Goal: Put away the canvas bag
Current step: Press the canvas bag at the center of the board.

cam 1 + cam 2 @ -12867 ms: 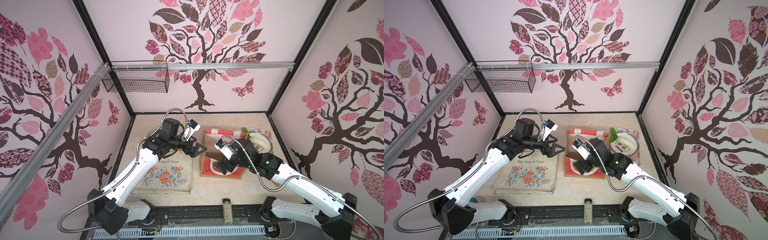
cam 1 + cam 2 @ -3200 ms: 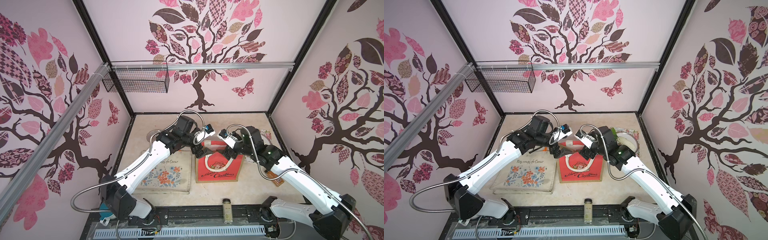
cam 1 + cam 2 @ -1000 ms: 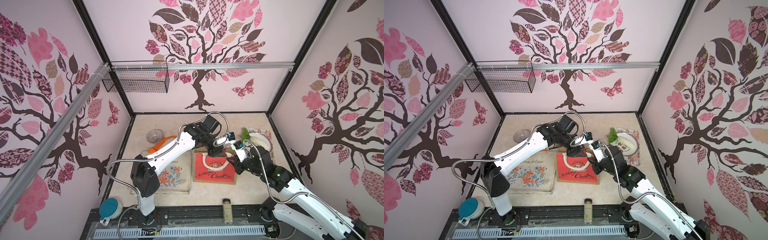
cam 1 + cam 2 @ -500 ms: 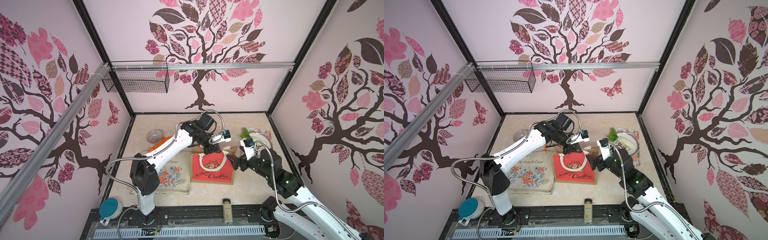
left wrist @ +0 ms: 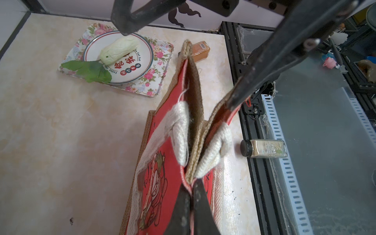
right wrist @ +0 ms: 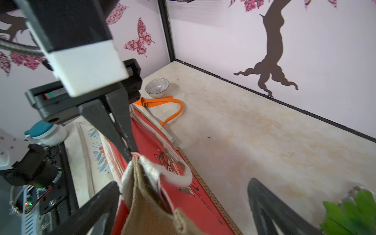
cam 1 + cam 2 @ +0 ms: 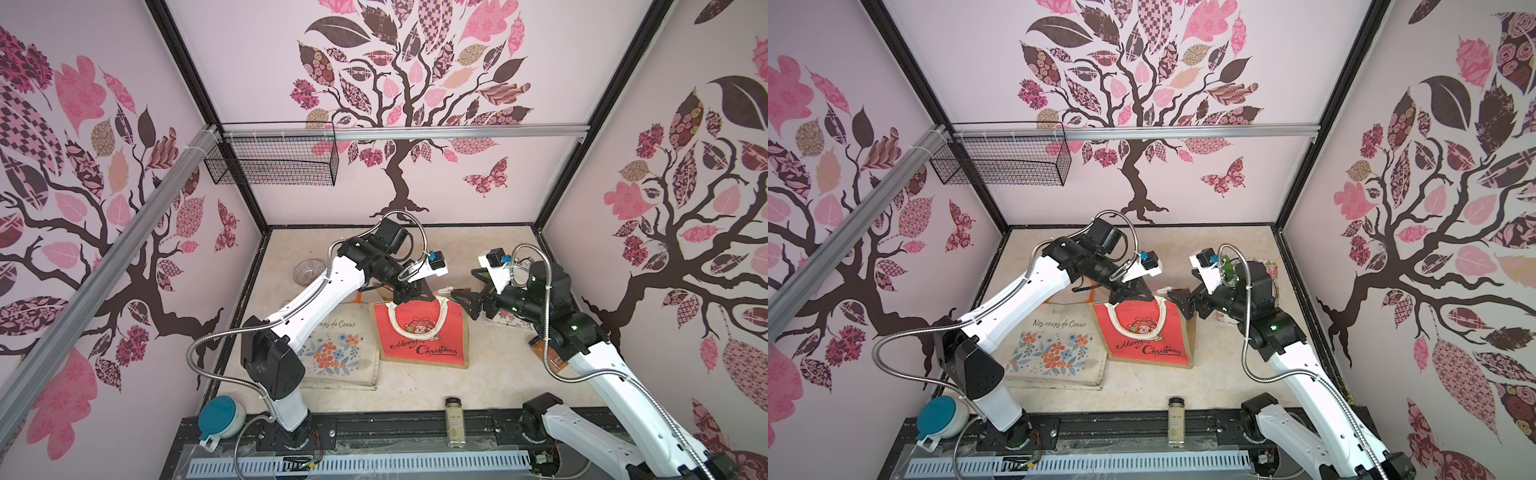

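The canvas bag (image 7: 419, 336) (image 7: 1146, 332) is red with burlap sides, white rope handles and a "Merry Christmas" print. It lies mid-table with its top rim lifted. My left gripper (image 7: 419, 297) (image 7: 1138, 296) (image 5: 191, 184) is shut on one end of that rim, by a handle root. The right gripper (image 7: 467, 305) (image 7: 1179, 305) (image 6: 183, 182) stands wide open at the rim's other end. Its fingers straddle the burlap side (image 6: 146, 209) without pinching it.
A cream floral tote (image 7: 332, 349) with orange handles lies left of the red bag. A floral tray (image 5: 162, 67) with a plate and a vegetable sits at the right. Also here are a spice jar (image 7: 455, 419) at the front edge, a glass bowl (image 7: 308, 271), a teal-lidded tub (image 7: 220, 415) and a wire basket (image 7: 274, 160) on the back wall.
My left gripper closed on the bag's rim. The right gripper stayed wide open. The bag shifted slightly left with its top raised.
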Robot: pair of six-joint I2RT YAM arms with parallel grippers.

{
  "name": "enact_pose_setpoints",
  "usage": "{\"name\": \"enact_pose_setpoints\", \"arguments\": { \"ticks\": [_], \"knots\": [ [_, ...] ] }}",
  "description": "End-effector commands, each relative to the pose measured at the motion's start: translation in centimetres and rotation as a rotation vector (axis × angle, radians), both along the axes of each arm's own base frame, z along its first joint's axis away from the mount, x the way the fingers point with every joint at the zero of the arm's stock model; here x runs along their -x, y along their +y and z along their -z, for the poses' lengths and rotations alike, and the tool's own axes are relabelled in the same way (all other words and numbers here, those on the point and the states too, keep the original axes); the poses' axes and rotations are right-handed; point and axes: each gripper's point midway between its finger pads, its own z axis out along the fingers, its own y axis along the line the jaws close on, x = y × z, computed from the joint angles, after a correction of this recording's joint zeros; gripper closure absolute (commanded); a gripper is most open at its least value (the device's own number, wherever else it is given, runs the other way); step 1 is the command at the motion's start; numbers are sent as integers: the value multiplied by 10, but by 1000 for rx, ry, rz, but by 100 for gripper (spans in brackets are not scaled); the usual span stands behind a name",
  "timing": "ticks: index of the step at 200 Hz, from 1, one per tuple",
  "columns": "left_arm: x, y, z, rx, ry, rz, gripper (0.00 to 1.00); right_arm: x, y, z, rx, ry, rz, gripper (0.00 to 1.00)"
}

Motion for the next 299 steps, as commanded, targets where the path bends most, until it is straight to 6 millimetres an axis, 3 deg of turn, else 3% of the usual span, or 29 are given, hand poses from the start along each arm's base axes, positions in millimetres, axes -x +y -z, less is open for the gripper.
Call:
{"name": "enact_pose_setpoints", "arguments": {
  "ticks": [1,14,44,69,90,121,140,143,145,150,155,177,195,221,248,269,288,299],
  "knots": [
    [-4,-4,-6,55,30,-5,100,30,19,-9,-70,5,-194,0],
    [-3,-4,-8,62,35,-1,100,34,21,-4,-74,37,-223,0],
    [-3,-2,-24,139,62,6,100,20,18,16,-28,86,-162,3],
    [-5,2,-38,208,83,9,100,15,17,21,-21,72,-146,13],
    [-9,3,-37,212,72,-11,100,15,17,19,-33,46,-144,31],
    [-16,5,-34,198,74,-49,100,16,14,12,-39,-8,-127,82],
    [-18,5,-32,186,60,-64,100,19,15,7,-49,-20,-141,92],
    [-18,5,-32,184,54,-61,94,19,15,7,-49,-21,-147,93],
    [-18,5,-31,182,49,-60,83,20,16,7,-49,-20,-153,94],
    [-16,5,-31,180,35,-51,67,21,17,6,-50,-19,-163,95],
    [-13,4,-32,178,14,-42,58,22,18,6,-52,-16,-170,95],
    [-4,-4,-33,157,-110,-21,44,29,23,4,-71,-5,-221,96],
    [1,-13,-28,115,-226,-10,41,36,27,0,-93,-2,-269,95],
    [0,-17,-28,129,-264,-1,41,45,28,-7,-116,-30,-307,93],
    [13,-22,-31,164,-198,67,41,48,28,-9,-121,-42,-315,93],
    [20,-28,-22,130,-124,103,41,51,29,-11,-134,-46,-337,93],
    [20,-32,-13,103,-64,111,46,51,29,-11,-132,-45,-331,92],
    [23,-34,-13,106,-38,125,56,49,28,-10,-128,-46,-318,91]
  ]
}}
